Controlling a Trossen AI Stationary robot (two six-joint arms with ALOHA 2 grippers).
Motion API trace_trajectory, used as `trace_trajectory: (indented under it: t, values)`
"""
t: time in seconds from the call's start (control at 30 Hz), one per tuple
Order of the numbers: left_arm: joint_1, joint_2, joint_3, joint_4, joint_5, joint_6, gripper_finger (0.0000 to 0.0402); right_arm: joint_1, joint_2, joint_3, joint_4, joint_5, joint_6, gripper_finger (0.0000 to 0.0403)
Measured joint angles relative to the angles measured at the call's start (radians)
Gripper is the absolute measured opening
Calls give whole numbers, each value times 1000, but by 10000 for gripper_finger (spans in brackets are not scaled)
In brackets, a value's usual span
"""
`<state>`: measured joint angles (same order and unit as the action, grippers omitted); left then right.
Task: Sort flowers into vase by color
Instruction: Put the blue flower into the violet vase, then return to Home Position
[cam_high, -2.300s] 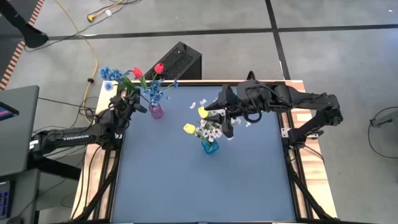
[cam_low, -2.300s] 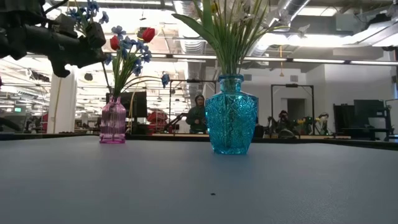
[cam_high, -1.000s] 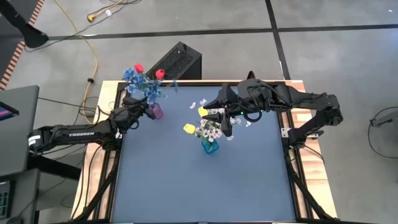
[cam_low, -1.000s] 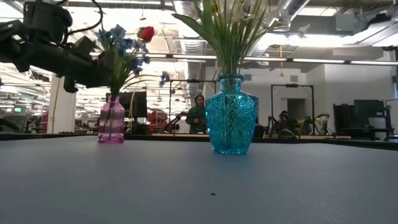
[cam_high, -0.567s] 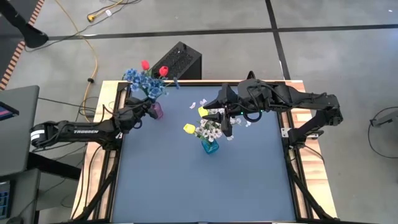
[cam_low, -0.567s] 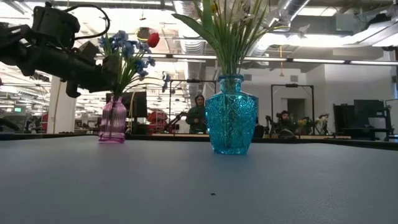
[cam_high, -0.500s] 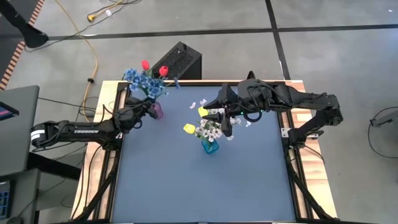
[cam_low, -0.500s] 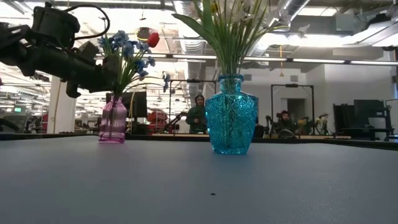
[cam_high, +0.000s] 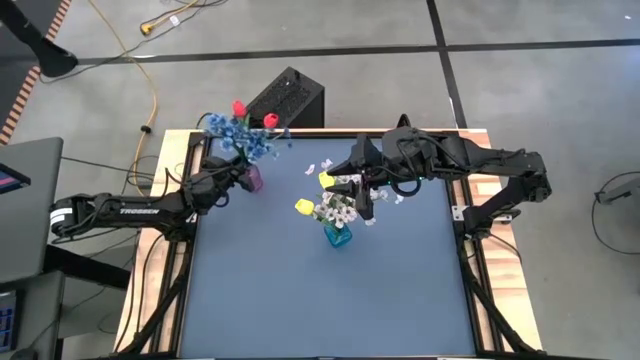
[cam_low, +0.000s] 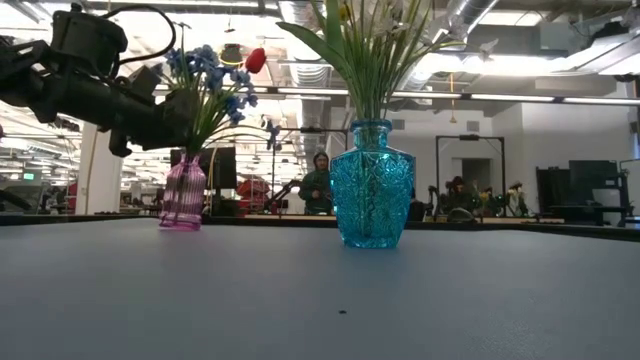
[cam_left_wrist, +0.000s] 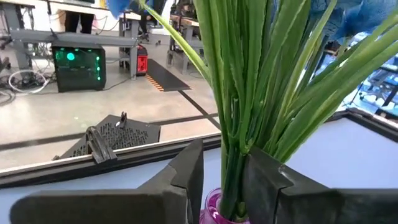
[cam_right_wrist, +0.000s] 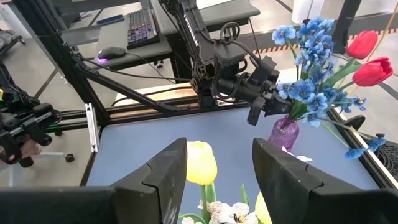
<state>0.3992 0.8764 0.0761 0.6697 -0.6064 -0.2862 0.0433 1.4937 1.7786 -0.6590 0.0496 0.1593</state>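
Two vases on surface: pink vase at left rear with blue sprigs and red tulips; teal vase mid-surface with white sprigs and yellow tulips.

Left gripper at stems just above pink vase neck, fingers slightly apart around bundle, seemingly letting go. Step: likely seating blue sprig.

Right gripper over teal bouquet, fingers apart, holding nothing.

Next: probably back left arm off without tipping pink vase.

Two vases, two red tulips, two yellow tulips.
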Motion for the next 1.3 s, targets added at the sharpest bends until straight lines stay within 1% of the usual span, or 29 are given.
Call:
trace_trajectory:
  t: [0.1,0.23,0.4,0.53,0.67,0.83,0.97,1.03,1.13,1.3]
  values:
    - [0,-18,0,0,2,29,83,0,0,0,0,0,0,207]
    - [0,-80,-2,-27,30,74,84,1,0,0,-11,-1,6,207]
    - [0,-199,-3,-141,30,82,85,1,0,0,-18,-1,8,207]
    - [0,-303,-3,-281,105,60,85,1,0,0,-18,-1,8,207]
    - [0,-395,-3,-406,136,30,85,0,0,0,-17,-1,8,207]
    - [0,-499,-2,-456,135,42,85,0,0,0,-16,-2,8,207]
    - [0,-557,-1,-477,140,44,85,0,0,0,-16,-2,8,207]
    - [1,-579,0,-501,159,31,85,1,0,0,-17,-4,10,207]
    - [1,-608,34,-614,194,1,85,1,0,0,-26,-29,17,207]
    - [1,-631,159,-874,274,-26,85,2,-1,0,-41,-51,24,207]
